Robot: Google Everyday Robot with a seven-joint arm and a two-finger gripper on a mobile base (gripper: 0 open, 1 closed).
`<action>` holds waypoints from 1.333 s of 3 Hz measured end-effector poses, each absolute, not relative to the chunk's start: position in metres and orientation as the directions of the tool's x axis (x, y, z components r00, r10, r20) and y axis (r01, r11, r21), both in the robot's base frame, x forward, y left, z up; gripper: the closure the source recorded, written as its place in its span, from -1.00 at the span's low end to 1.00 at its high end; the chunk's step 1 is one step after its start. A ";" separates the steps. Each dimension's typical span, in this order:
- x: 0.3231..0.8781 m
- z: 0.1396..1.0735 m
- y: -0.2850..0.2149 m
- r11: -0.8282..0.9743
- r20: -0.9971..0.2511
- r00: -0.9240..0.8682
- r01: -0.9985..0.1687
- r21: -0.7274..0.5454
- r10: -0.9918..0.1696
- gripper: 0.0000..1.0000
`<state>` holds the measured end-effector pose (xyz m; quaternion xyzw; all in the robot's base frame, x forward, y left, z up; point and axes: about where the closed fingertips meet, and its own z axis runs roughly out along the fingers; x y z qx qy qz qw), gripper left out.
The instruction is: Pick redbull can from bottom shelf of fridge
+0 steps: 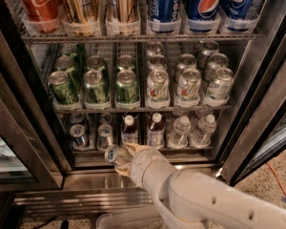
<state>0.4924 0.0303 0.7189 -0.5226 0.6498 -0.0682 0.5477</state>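
The fridge (257, 104) stands open. Its bottom shelf (86, 157) holds slim silver redbull cans (78, 135) at the left, then juice bottles (129, 129) and water bottles (180, 130). My gripper (121, 157) sits at the shelf's front edge, just right of the can rows, on the end of the white arm reaching in from the lower right. One redbull can (111, 154) lies tilted in it, its silver top pointing left, out in front of the standing cans. The wrist hides most of the fingers.
Green cans (96, 86) and white soda cans (188, 86) fill the middle rack. Cola, gold and Pepsi cans (204, 4) fill the top rack. The dark door frame (24, 142) is at the left, and the steel sill (86, 180) runs below the shelf.
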 end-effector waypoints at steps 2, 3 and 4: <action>0.469 0.708 0.039 0.447 -0.769 0.104 -0.761 -0.470 -0.631 1.00; 0.472 0.734 0.037 0.510 -0.856 0.130 -0.754 -0.413 -0.500 1.00; 0.469 0.731 0.024 0.567 -0.894 0.097 -0.742 -0.357 -0.437 1.00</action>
